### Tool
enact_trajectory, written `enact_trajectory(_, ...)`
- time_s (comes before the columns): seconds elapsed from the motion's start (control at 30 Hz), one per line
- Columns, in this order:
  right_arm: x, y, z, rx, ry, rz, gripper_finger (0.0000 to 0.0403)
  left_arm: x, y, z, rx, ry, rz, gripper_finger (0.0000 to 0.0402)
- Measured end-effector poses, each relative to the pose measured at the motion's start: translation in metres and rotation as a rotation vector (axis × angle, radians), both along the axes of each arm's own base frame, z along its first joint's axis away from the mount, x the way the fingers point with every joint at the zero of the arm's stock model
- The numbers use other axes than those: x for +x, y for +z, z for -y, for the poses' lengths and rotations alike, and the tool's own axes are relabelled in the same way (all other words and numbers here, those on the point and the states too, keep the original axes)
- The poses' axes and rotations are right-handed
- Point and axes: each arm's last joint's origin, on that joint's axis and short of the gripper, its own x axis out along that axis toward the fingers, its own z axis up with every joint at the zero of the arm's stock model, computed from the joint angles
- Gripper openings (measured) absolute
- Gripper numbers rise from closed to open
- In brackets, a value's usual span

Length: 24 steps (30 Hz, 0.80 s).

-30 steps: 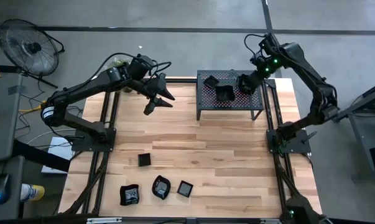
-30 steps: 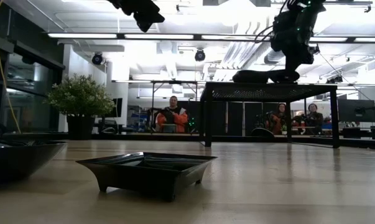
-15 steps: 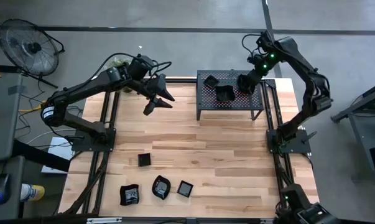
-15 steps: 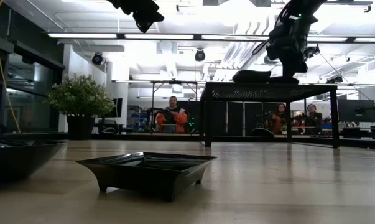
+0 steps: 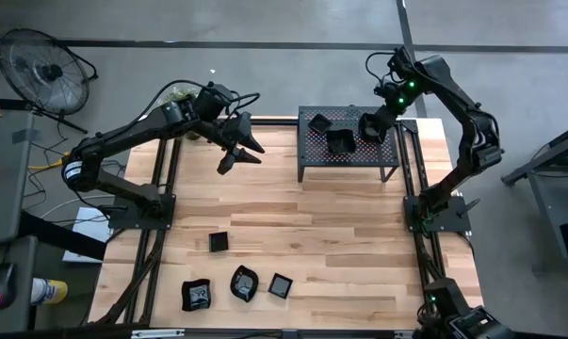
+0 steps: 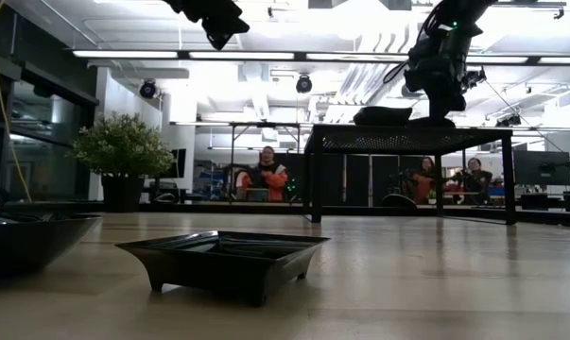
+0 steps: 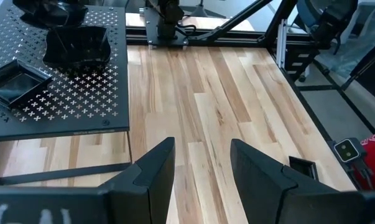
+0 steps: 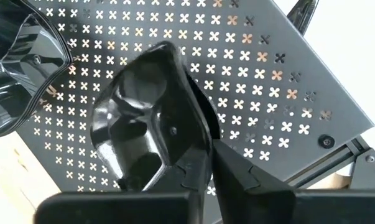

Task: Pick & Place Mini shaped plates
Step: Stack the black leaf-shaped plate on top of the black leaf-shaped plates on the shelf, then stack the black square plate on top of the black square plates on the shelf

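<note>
- Your right gripper (image 5: pixel 372 127) sits over the right end of the perforated rack (image 5: pixel 314 154), fingers pinching the rim of a rounded plate (image 8: pixel 147 118). The plate's base appears down on the rack surface, so this reads as a set-down about to finish; whether the pinch has begun to slacken, you cannot tell.
- That pinch takes one wall of the dish between the fingers, which suits a shallow glossy plate with nothing else to hold.
- Two more plates (image 5: pixel 339 141) lie on the rack near it, one close to the rack's far left corner, so the rack looks like the drop-off place.
- Four plates (image 5: pixel 219 242) wait on the table (image 5: pixel 340 235) toward its near left corner, well apart from the rack. One square dish (image 6: pixel 223 257) stands in the low view's foreground.
- Your left gripper (image 5: pixel 232 151) hangs above the table's far left part, fingers spread and empty, clear of the right arm's work.
</note>
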Motion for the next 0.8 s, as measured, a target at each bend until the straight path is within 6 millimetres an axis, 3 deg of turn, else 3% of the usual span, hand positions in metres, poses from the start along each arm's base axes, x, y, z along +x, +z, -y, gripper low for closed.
enact_trajectory(0.33,0.000,0.005,0.001,-0.008,-0.019,0.011,0.0077,0.000,0.000,0.000,-0.004,0.003,-0.001,0.0154)
enact_trajectory(0.8,-0.001,0.065,-0.002,-0.148,-0.070,0.084,0.0120,0.000,0.000,0.000,-0.003,0.003,-0.001,0.0154)
